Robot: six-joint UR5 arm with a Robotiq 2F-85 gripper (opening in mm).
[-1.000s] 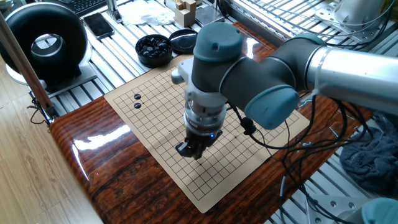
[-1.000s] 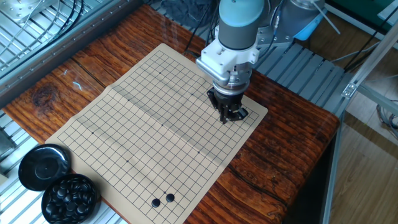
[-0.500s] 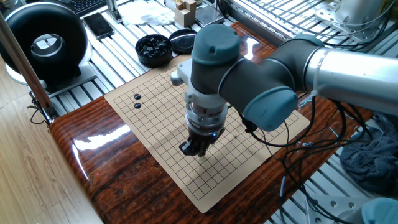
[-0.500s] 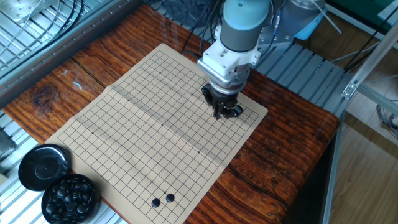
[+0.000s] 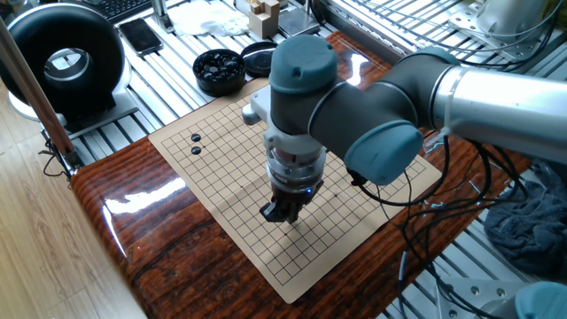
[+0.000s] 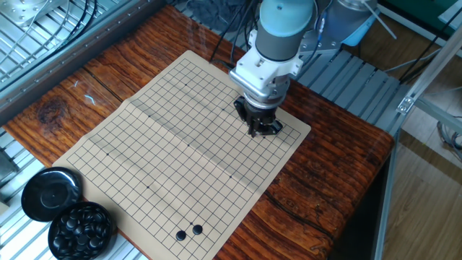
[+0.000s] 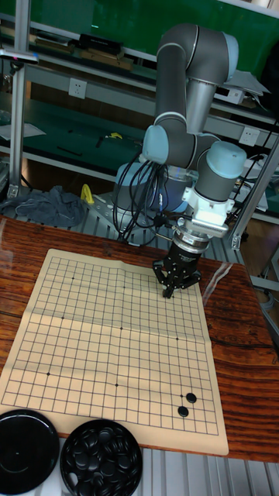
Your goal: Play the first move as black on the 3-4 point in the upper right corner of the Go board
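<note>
Fingers point(image 6: 261, 130) shifted slightly across Go board point(image 6: 144, 144) — stones point(image 6: 188, 232) unmoved.

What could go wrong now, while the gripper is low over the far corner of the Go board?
1. The gripper hangs just above the board; from these views I cannot tell if it holds a stone, so a release could miss the crossing.
2. The board is a folded sheet with a crease; a fingertip pressing down might shift it.
3. Two black stones already lie at an adjacent corner, so this may not count as a first move.
</note>
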